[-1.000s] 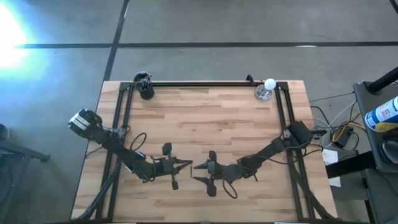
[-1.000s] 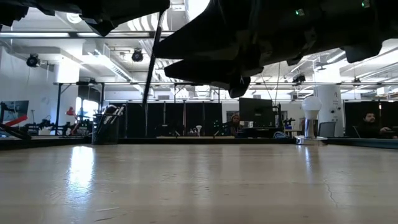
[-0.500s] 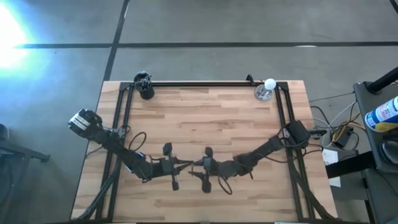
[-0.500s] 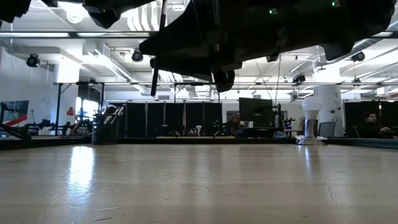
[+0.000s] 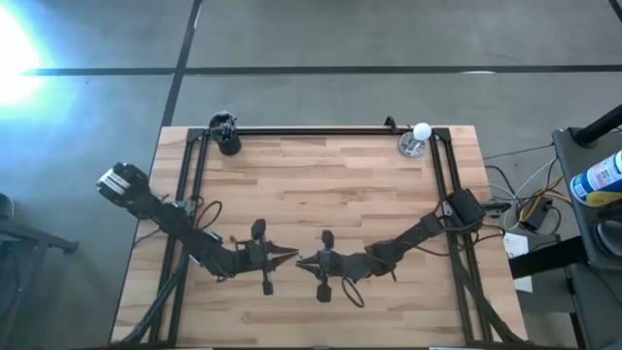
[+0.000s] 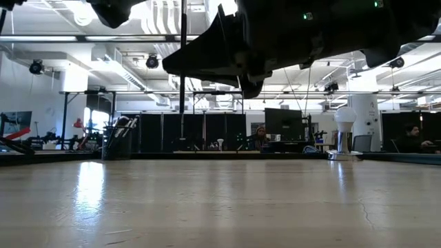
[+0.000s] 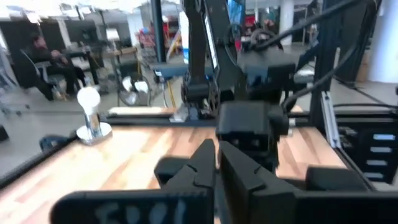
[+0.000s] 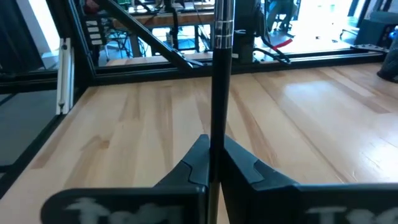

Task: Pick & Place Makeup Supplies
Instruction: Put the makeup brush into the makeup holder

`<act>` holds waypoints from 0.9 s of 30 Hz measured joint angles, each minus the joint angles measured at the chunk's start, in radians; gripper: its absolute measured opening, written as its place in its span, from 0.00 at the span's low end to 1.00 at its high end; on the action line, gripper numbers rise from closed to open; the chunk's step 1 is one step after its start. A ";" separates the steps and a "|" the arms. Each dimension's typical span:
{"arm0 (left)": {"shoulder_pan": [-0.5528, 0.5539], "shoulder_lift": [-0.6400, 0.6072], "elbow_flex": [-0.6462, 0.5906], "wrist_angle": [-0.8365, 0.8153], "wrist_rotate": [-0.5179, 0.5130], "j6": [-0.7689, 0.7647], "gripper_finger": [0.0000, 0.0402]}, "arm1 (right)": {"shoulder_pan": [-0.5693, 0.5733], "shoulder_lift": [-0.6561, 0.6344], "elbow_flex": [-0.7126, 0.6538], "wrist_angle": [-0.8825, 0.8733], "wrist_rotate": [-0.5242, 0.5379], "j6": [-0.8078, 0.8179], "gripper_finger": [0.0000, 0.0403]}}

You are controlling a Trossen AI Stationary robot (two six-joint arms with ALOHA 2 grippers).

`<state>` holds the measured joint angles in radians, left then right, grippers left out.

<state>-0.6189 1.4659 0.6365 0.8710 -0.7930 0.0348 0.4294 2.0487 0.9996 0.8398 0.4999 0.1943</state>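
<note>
Brush stands upright between the right gripper's fingers, which are closed on its dark handle; its silvery ferrule sits above them. In the low view the same brush hangs as a thin vertical rod well above the table. The left gripper points at the right gripper, tips almost meeting near the table's front middle; its fingers are pressed together on nothing I can see. More brushes fill the cup at the far corner behind the left gripper; a white ball stands at the opposite far corner.
</note>
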 joint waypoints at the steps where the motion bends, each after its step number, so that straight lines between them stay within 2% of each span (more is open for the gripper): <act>1: 0.000 -0.014 -0.001 -0.035 0.005 -0.024 0.06 | 0.001 -0.002 -0.001 0.001 0.000 -0.003 0.04; 6: -0.004 -0.045 -0.003 -0.143 0.039 -0.115 0.19 | 0.005 -0.006 -0.001 0.005 0.000 -0.012 0.03; 11: -0.004 -0.007 -0.055 -0.062 0.190 -0.131 0.28 | 0.005 -0.009 -0.002 0.014 0.000 -0.015 0.03; 17: 0.012 0.041 -0.115 0.102 0.207 -0.118 0.30 | 0.006 -0.011 -0.002 0.032 -0.002 -0.030 0.03; 27: 0.083 0.101 -0.070 0.112 0.293 -0.138 0.30 | 0.007 -0.011 0.002 0.034 -0.008 -0.037 0.03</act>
<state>-0.5357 1.5667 0.5664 0.9832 -0.5000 -0.1035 0.4362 2.0377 1.0012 0.8737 0.4921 0.1570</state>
